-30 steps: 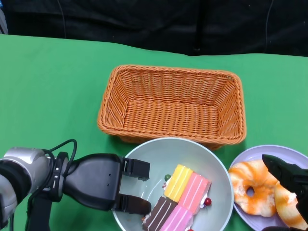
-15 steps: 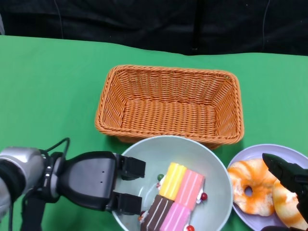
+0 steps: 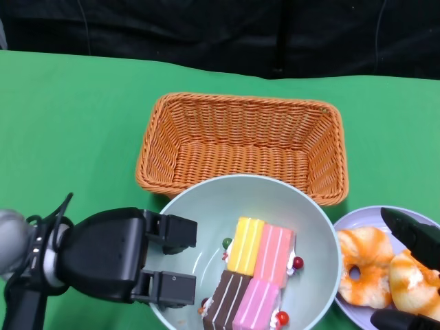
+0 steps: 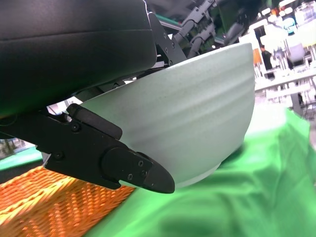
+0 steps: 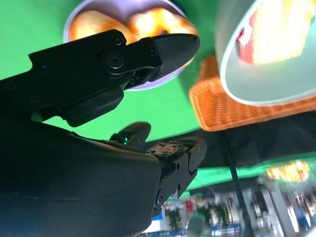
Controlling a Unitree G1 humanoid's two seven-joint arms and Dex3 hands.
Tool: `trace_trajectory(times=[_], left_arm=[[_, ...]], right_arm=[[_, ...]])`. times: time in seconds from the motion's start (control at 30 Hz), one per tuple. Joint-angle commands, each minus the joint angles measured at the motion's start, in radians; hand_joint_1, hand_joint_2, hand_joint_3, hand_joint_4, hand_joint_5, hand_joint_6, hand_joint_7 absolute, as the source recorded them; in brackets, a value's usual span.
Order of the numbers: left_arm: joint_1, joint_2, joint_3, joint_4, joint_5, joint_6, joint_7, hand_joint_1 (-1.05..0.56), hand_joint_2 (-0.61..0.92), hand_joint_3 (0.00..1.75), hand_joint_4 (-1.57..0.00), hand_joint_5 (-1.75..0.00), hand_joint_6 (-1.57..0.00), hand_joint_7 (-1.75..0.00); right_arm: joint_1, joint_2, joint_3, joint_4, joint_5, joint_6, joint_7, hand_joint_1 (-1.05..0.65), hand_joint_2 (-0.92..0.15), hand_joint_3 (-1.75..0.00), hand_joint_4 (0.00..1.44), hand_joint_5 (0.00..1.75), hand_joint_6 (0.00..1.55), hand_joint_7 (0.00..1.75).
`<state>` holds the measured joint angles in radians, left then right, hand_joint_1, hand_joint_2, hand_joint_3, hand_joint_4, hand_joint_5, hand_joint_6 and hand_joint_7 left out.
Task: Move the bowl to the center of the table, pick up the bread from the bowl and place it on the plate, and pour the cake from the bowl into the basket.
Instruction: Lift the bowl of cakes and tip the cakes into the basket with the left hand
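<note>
Head view: the left hand (image 3: 117,258) grips the bowl (image 3: 206,206) by its near-left rim, cake (image 3: 251,271) inside; the basket (image 3: 240,148) lies straight ahead — far rim overlapping its near edge.

Left wrist view: fingers (image 4: 106,160) clasp the lifted bowl's wall.

Right wrist view: the right hand (image 5: 148,84), nothing held, hovers over the plate (image 5: 89,22).

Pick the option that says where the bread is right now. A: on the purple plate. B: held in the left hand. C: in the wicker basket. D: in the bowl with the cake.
A: in the head view the two orange-glazed bread rings lie on the purple plate, while the bowl holds only cake.
</note>
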<state>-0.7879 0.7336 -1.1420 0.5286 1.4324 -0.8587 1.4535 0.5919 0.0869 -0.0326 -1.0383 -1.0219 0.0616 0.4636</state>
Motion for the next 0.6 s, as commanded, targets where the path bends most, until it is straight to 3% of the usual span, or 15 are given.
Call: trace_trajectory(times=[0.03,0.2,0.27,0.33,0.37,0.43,0.5,0.53,0.6], left_arm=[[0.050,0.060,0.106,-0.081,-0.092,-0.041,-0.053,-0.25,0.85,0.17,-0.97,-1.75,-0.70,-1.73],[0.107,0.063,0.238,-0.125,-0.221,-0.132,-0.190,-0.25,0.88,0.21,-1.00,-1.75,-0.73,-1.75],[0.121,0.057,0.286,-0.131,-0.277,-0.175,-0.264,-0.24,0.62,0.72,-1.02,-1.75,-0.74,-1.75],[0.135,0.048,0.332,-0.135,-0.323,-0.210,-0.330,-0.23,0.47,1.01,-1.03,-1.75,-0.74,-1.75],[0.142,0.041,0.355,-0.134,-0.352,-0.229,-0.368,-0.22,0.44,1.05,-1.03,-1.75,-0.74,-1.75],[0.155,0.020,0.395,-0.115,-0.449,-0.281,-0.458,-0.23,0.36,1.19,-1.06,-1.75,-0.77,-1.75],[0.164,-0.006,0.423,-0.082,-0.572,-0.331,-0.561,-0.24,0.29,1.30,-1.07,-1.75,-0.78,-1.75],[0.168,-0.019,0.435,-0.067,-0.630,-0.350,-0.615,-0.21,0.23,1.42,-1.07,-1.75,-0.78,-1.75],[0.179,-0.044,0.457,-0.045,-0.748,-0.374,-0.725,-0.20,0.21,1.50,-1.06,-1.75,-0.79,-1.75]], right_arm=[[0.049,0.014,-0.004,-0.001,0.119,-0.025,-0.090,-0.35,-0.92,-0.10,0.52,0.68,0.61,0.19],[0.089,-0.002,0.005,0.054,0.267,-0.058,-0.184,-0.15,-0.92,-0.08,0.70,0.87,0.81,0.29],[0.097,-0.013,0.008,0.080,0.309,-0.077,-0.215,-0.09,-0.92,-0.08,0.76,0.93,0.88,0.33],[0.100,-0.028,0.008,0.110,0.360,-0.108,-0.245,0.00,-0.87,-0.16,0.83,1.04,0.97,0.38],[0.101,-0.033,0.010,0.124,0.384,-0.121,-0.259,0.01,-0.76,-0.37,0.83,1.07,0.98,0.40],[0.104,-0.049,0.017,0.154,0.420,-0.147,-0.279,0.07,-0.45,-0.97,0.87,1.20,1.03,0.51],[0.104,-0.071,0.025,0.182,0.446,-0.174,-0.292,0.11,-0.34,-1.18,0.89,1.29,1.05,0.58],[0.103,-0.083,0.028,0.193,0.456,-0.185,-0.297,0.13,-0.30,-1.31,0.92,1.49,1.08,0.69],[0.102,-0.104,0.036,0.208,0.469,-0.201,-0.304,0.15,-0.25,-1.43,0.95,1.63,1.06,0.85]])
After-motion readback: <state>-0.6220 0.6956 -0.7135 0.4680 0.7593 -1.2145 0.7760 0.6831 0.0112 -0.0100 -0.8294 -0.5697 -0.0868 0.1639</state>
